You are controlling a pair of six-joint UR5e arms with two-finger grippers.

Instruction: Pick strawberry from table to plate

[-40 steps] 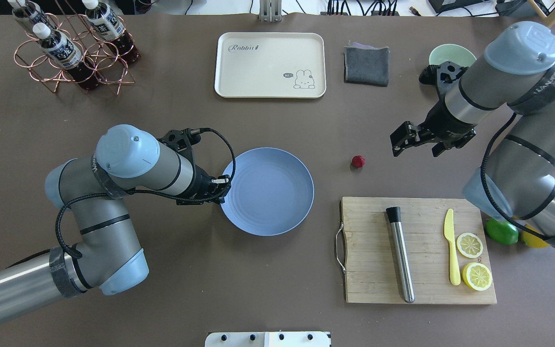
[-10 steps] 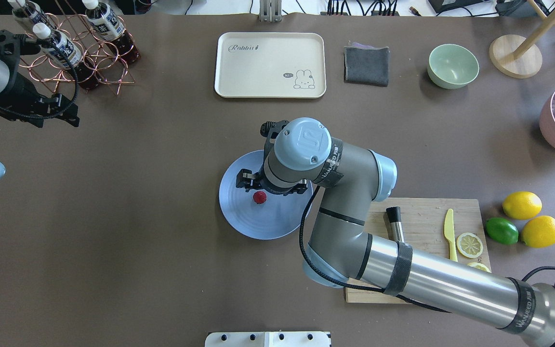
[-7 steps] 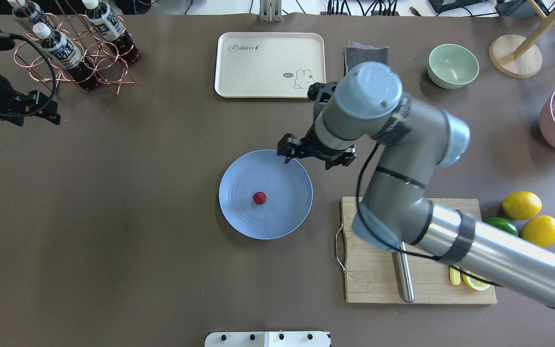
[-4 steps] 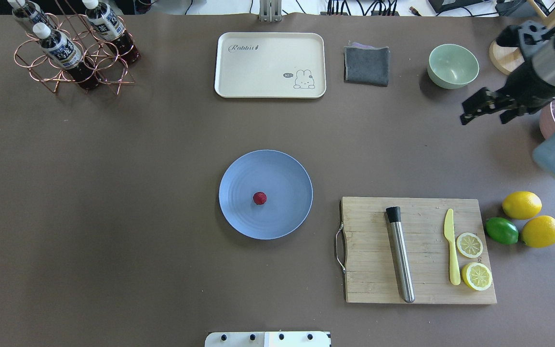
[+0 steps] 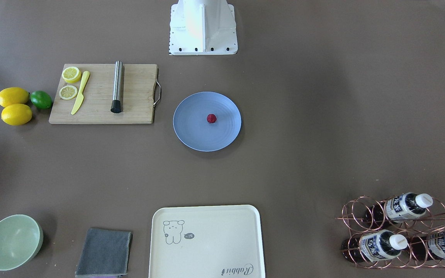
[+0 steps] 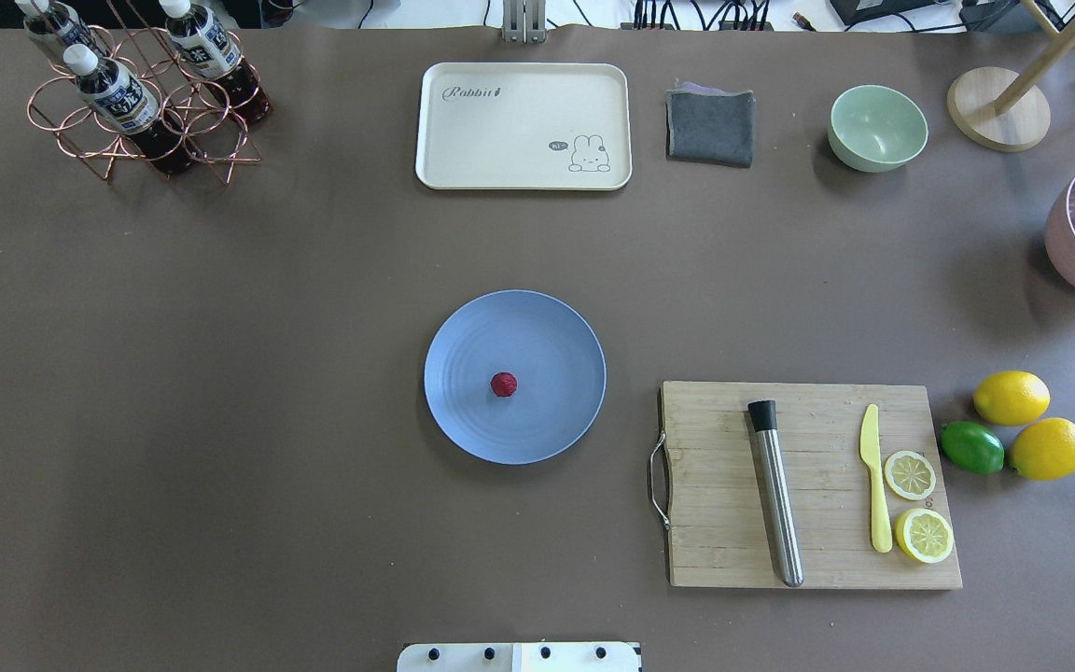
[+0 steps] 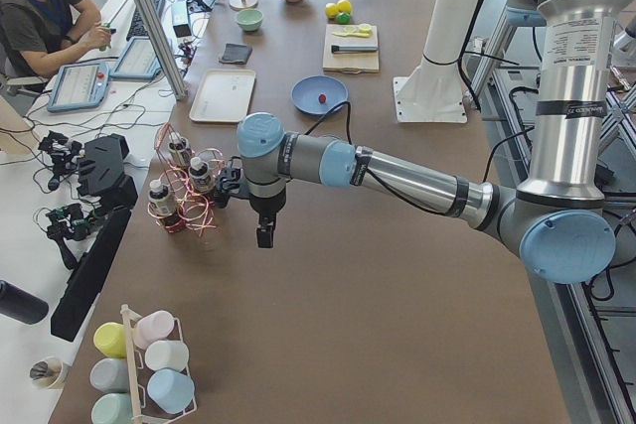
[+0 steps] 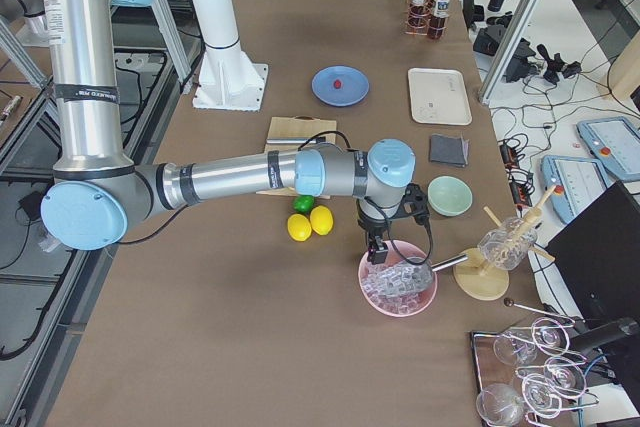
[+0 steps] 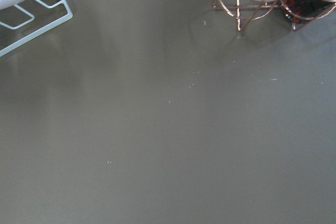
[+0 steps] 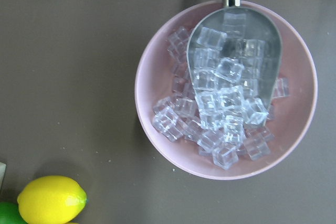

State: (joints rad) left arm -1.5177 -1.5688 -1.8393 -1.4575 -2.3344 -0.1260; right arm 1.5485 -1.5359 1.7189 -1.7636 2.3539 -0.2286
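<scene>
The small dark red strawberry (image 6: 503, 384) (image 5: 211, 118) lies near the middle of the light blue plate (image 6: 551, 420) (image 5: 193, 133) on the brown table (image 6: 220, 373). Neither gripper shows in the overhead or front-facing views. In the exterior left view my left gripper (image 7: 263, 238) hangs over the table's near end beside the copper bottle rack (image 7: 184, 196). In the exterior right view my right gripper (image 8: 377, 255) hovers over a pink bowl of ice (image 8: 398, 289). I cannot tell whether either gripper is open or shut. No fingers appear in the wrist views.
A wooden cutting board (image 6: 715, 523) with a steel rod, a yellow knife and lemon halves lies right of the plate. Two lemons and a lime (image 6: 971, 446) sit beside it. A cream tray (image 6: 523, 126), grey cloth (image 6: 710, 126) and green bowl (image 6: 876, 127) line the far edge. A person sits by the table in the exterior left view.
My right arm has drawn back from the plate and swung out of the overhead view to the right. The left arm has also left that view. The strawberry stays on the plate.
</scene>
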